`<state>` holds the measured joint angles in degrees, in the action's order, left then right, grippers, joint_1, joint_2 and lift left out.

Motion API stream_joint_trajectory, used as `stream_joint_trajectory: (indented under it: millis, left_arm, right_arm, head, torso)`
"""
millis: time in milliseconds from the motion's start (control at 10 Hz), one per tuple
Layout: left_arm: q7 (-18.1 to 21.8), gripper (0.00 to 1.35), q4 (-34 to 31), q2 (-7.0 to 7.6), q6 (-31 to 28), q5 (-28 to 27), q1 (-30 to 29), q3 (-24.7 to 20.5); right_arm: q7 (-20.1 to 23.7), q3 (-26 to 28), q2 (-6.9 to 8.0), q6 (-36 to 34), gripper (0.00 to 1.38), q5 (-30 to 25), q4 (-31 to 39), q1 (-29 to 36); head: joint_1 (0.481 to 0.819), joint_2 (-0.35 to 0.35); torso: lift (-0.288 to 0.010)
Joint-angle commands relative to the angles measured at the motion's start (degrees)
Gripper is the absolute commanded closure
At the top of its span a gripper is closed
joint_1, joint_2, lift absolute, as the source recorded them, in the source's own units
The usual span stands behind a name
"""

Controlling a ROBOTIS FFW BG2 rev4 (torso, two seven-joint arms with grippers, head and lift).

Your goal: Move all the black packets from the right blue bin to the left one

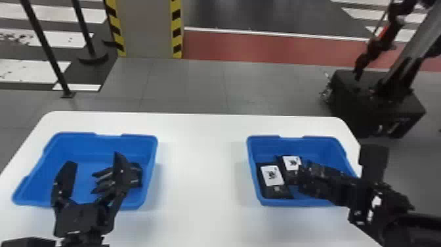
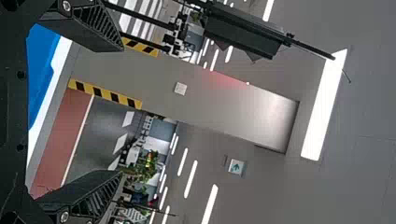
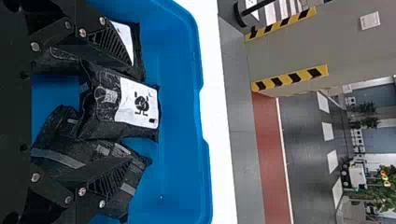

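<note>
"Where are they?"

"Black packets (image 1: 276, 192) lie in the right blue bin (image 1: 315, 144), lower right of the head view. The right gripper (image 3: 130, 112) is spread over them; the left gripper (image 1: 94, 170), lower left, is open."

"Handling?"

"Probably light, soft, slippery; pinch 1 across its middle."

"Hidden?"

"Packets under the right gripper, partly. Left finger masks a dark shape (image 1: 136, 174); can't tell how many."
</note>
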<state>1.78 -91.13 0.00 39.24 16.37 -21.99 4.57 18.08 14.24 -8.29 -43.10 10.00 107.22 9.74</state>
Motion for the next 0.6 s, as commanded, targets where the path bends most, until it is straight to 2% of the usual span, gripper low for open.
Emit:
stream_joint_trajectory:
  millis: [0, 500]
  left_arm:
    - [0.15, 0.09, -0.06, -0.09, 0.14, 0.16, -0.09, 0.0]
    - [0.24, 0.09, -0.06, -0.09, 0.42, -0.55, -0.09, -0.09]
  right_arm:
    - [0.11, 0.0, -0.24, -0.06, 0.34, -1.12, -4.21, -3.0]
    - [0.38, -1.67, -0.24, 1.34, 0.34, -0.6, -10.26, -5.81]
  head:
    - [0.695, -0.103]
    - [0.695, -0.11]
  torso:
    - [-0.11]
    - [-0.11]
